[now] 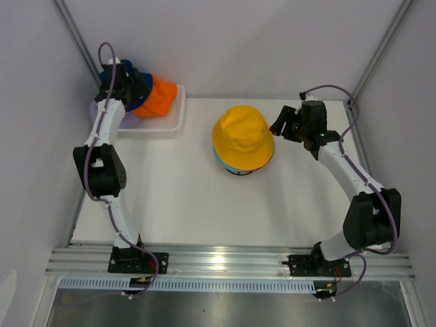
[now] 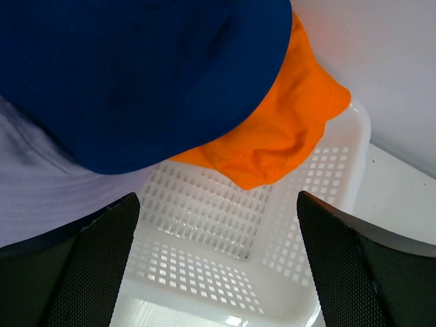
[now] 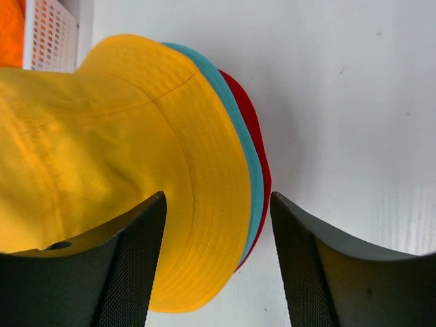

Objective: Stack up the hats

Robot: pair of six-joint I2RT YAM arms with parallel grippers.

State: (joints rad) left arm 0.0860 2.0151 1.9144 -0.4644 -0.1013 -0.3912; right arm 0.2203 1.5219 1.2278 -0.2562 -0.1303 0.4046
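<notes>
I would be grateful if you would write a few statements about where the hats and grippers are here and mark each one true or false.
1. The yellow hat tops the stack in the middle of the table. True.
2. The orange hat lies on that stack. False: it is in the white basket, partly under the navy hat.
3. The right gripper is shut on the yellow hat. False: it is open, at that hat's brim.
4. The teal hat shows its brim between the yellow hat and the red hat. True.
5. The left gripper is open over the white basket. True.
</notes>
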